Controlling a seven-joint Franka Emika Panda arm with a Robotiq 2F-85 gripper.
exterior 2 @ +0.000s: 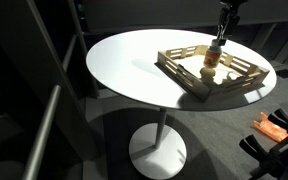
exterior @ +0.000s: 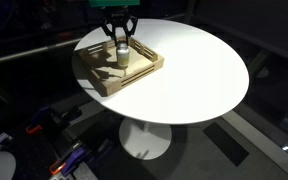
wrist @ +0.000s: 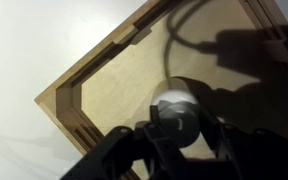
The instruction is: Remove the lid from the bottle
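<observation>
A small pale bottle [exterior: 122, 58] [exterior 2: 211, 68] is held upright above the floor of the wooden tray [exterior: 96, 78] [exterior 2: 184, 76] on the round white table. My gripper [exterior: 121, 45] [exterior 2: 217, 48] comes straight down from above and is shut on the lid at the bottle's top. In both exterior views the lid shows at the fingertips. The wrist view looks down on the pale round bottle [wrist: 170, 98] held between my dark fingers [wrist: 144, 135], with the gripper [wrist: 179, 122] shut around its top. The tray floor [wrist: 124, 80] and one corner of the tray lie beneath.
The tray sits toward one edge of the white table [exterior: 199, 75] [exterior 2: 124, 65], which stands on a single pedestal [exterior: 144, 140] [exterior 2: 159, 150]. Orange and black gear [exterior 2: 274, 128] lies on the dark floor, with more clutter [exterior: 69, 160] beside the table's base.
</observation>
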